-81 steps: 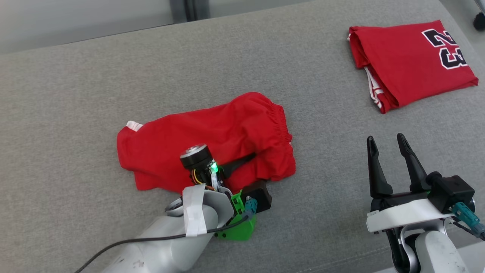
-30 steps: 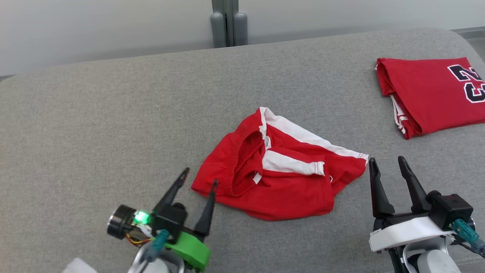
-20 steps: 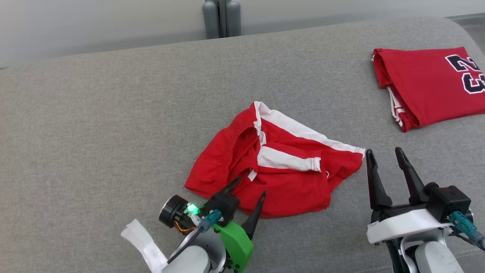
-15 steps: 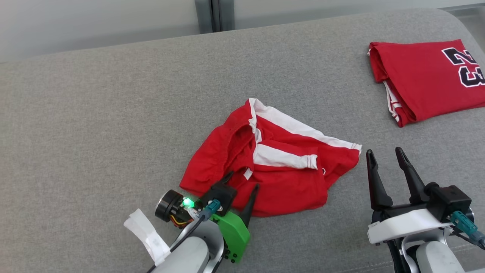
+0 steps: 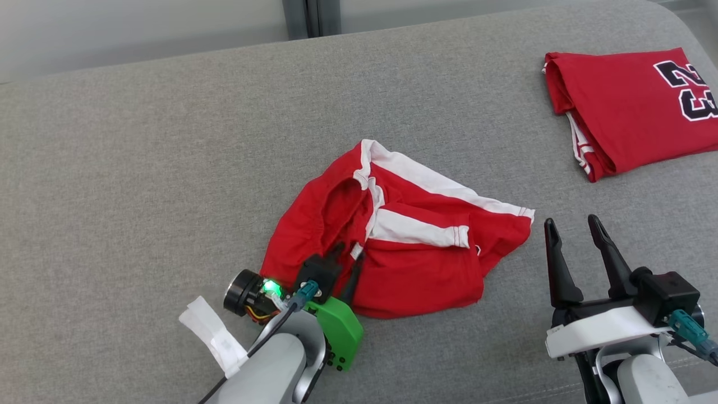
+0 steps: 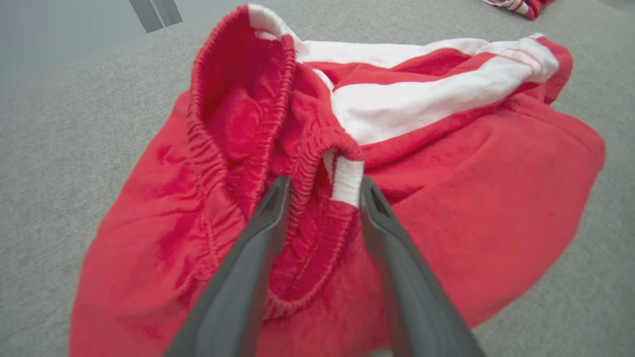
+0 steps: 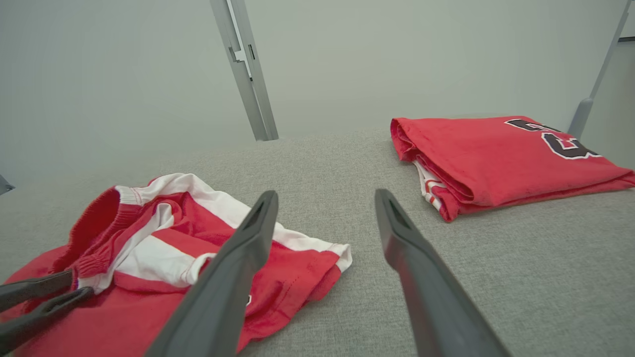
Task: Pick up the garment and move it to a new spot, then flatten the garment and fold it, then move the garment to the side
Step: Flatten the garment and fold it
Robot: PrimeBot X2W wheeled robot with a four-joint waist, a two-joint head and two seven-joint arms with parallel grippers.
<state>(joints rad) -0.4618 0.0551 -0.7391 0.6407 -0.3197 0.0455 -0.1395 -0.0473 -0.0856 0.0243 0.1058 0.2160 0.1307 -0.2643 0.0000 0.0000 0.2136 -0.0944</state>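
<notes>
- At the middle of a grey padded surface [image 5: 140,168], crumpled red shorts [image 5: 415,264] with white side stripes, elastic waistband gaping toward 10 o'clock.
- At the shorts' 7 o'clock edge, left tool [image 5: 346,255], dark fingers pointing toward 1 o'clock, tips down on the cloth.
- Closer, from the left wrist: left tool [image 6: 325,182] astride a bunched ridge of waistband, one finger touching each side, a white strip pressed against the finger on the 3 o'clock side.
- Gap between those fingers packed with red cloth; straddling it, not clamped tight, though impossible to tell whether they are closing.
- At the shorts' 3 o'clock, right tool [image 5: 571,220], just beside the striped corner yet apart from it, fingers spread wide and pointing to 12 o'clock.
- From the right wrist: right tool [image 7: 325,193] above bare grey surface, shorts at 8 o'clock.
- At 2 o'clock, well apart from the shorts, folded red jersey [image 5: 622,106] with black-and-white numerals.
</notes>
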